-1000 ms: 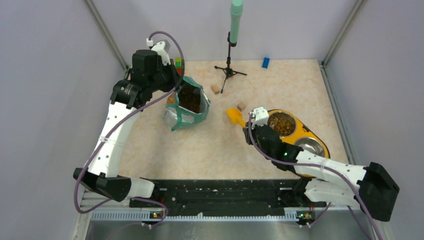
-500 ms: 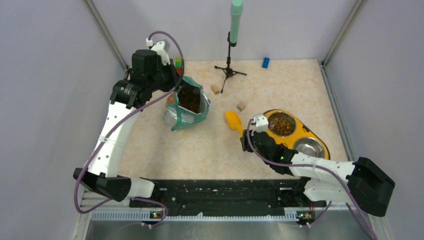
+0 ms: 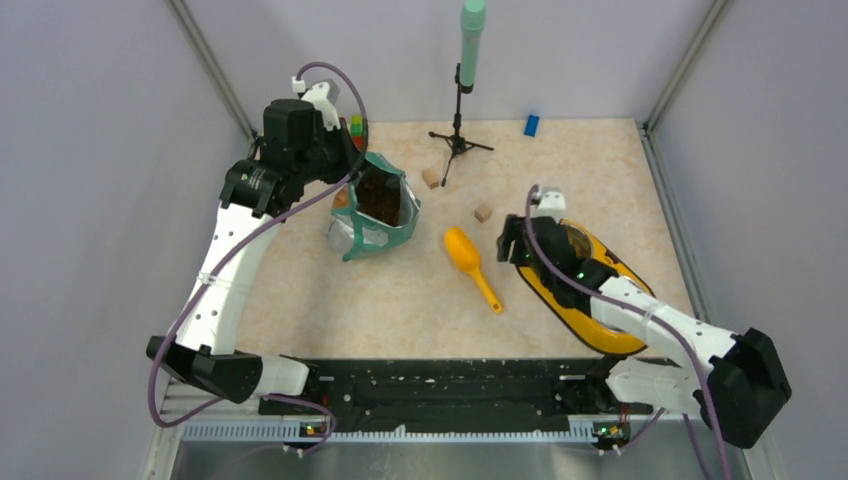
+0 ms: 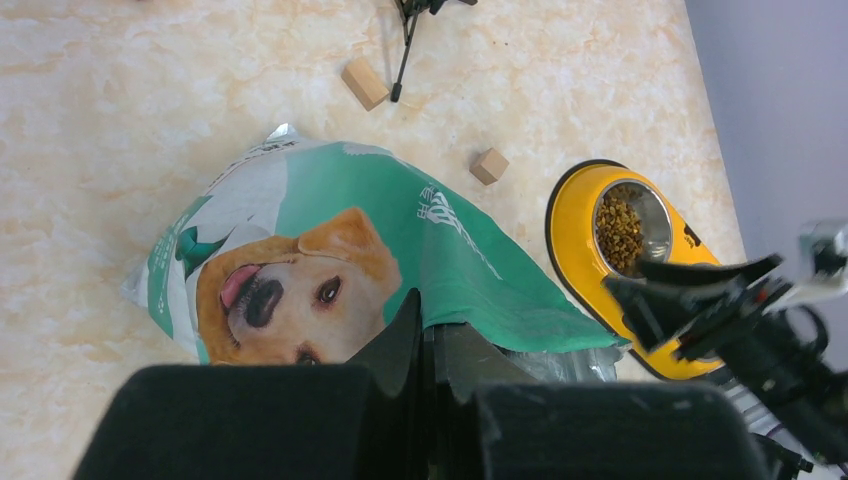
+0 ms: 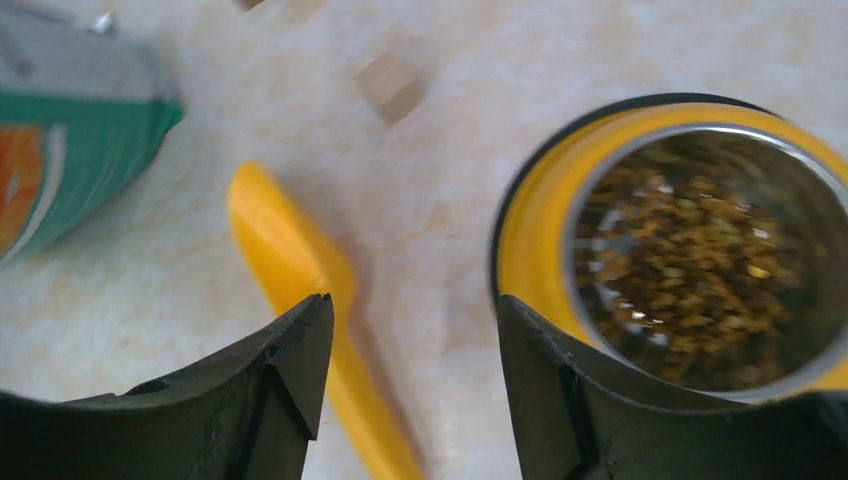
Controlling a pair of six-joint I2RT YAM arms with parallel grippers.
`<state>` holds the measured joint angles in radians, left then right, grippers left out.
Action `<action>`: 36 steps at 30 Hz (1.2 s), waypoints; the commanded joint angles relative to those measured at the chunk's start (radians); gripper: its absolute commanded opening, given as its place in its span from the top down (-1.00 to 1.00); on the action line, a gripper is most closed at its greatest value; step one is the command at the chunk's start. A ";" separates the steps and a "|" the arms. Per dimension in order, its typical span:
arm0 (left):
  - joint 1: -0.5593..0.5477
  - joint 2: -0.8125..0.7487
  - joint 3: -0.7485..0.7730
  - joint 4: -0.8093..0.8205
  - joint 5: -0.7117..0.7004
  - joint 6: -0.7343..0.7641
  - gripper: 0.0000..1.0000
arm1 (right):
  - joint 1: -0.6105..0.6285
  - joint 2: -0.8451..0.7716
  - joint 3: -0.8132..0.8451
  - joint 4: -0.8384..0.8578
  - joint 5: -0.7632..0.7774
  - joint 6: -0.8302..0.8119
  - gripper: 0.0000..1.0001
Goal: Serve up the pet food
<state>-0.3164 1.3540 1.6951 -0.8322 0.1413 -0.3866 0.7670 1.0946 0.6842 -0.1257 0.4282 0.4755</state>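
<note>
Bright, even light comes from overhead; shadows lie soft and short. My right wrist view is blurred: the kibble (image 5: 690,260), yellow scoop (image 5: 290,250) and, at twelve o'clock, wooden cube (image 5: 392,85) smear. My left view is sharp.

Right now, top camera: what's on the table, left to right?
pet food pouch → wooden cube → yellow scoop → yellow feeder

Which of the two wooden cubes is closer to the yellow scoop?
The cube just behind the scoop's bowl end. The other cube sits farther back, beside the stand's tripod legs.
</note>
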 commanded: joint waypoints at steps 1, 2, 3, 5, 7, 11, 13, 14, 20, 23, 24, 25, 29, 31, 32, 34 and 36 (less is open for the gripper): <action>0.014 -0.064 0.040 0.065 -0.019 0.009 1.00 | -0.204 -0.054 0.072 -0.236 0.008 0.145 -0.22; 0.014 -0.066 0.039 0.062 -0.019 0.010 1.00 | -0.245 -0.058 0.072 -0.265 0.001 0.165 -0.23; 0.015 -0.068 0.038 0.062 -0.019 0.012 1.00 | -0.294 -0.055 0.070 -0.285 -0.016 0.173 -0.24; 0.014 -0.071 0.039 0.061 -0.019 0.014 1.00 | -0.387 -0.035 0.056 -0.292 -0.084 0.179 -0.24; 0.014 -0.070 0.038 0.061 -0.019 0.017 1.00 | -0.460 0.004 0.046 -0.273 -0.149 0.173 -0.15; 0.014 -0.069 0.038 0.058 -0.019 0.023 1.00 | -0.491 0.081 0.051 -0.184 -0.163 0.128 0.33; 0.014 -0.072 0.037 0.054 -0.022 0.029 1.00 | -0.491 0.119 0.062 -0.140 -0.159 0.119 0.52; 0.014 -0.074 0.037 0.051 -0.022 0.036 1.00 | -0.492 0.144 0.074 -0.129 -0.161 0.112 0.61; 0.016 -0.079 0.050 0.010 -0.057 0.069 1.00 | -0.503 0.310 0.147 -0.079 -0.168 0.102 1.00; 0.017 -0.078 0.049 0.006 -0.050 0.065 1.00 | -0.504 0.368 0.175 -0.057 -0.175 0.097 1.00; 0.017 -0.079 0.047 0.005 -0.049 0.065 1.00 | -0.505 0.388 0.180 -0.041 -0.178 0.096 1.00; 0.017 -0.080 0.044 0.005 -0.049 0.063 1.00 | -0.506 0.405 0.187 -0.034 -0.183 0.093 1.00; 0.018 -0.082 0.042 0.003 -0.059 0.064 1.00 | -0.508 0.466 0.218 -0.015 -0.179 0.088 1.00; 0.019 -0.080 0.049 -0.007 -0.067 0.070 1.00 | -0.513 0.492 0.229 0.007 -0.176 0.082 1.00; 0.019 -0.081 0.052 -0.010 -0.070 0.074 1.00 | -0.519 0.513 0.245 0.007 -0.183 0.078 1.00; 0.020 -0.081 0.054 -0.016 -0.076 0.080 1.00 | -0.527 0.557 0.280 0.006 -0.191 0.069 1.00; 0.020 -0.078 0.055 -0.022 -0.083 0.084 1.00 | -0.532 0.587 0.306 0.022 -0.200 0.060 1.00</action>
<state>-0.3157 1.3304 1.6962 -0.8780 0.1219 -0.3325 0.2512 1.6264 0.9016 -0.1864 0.2558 0.5571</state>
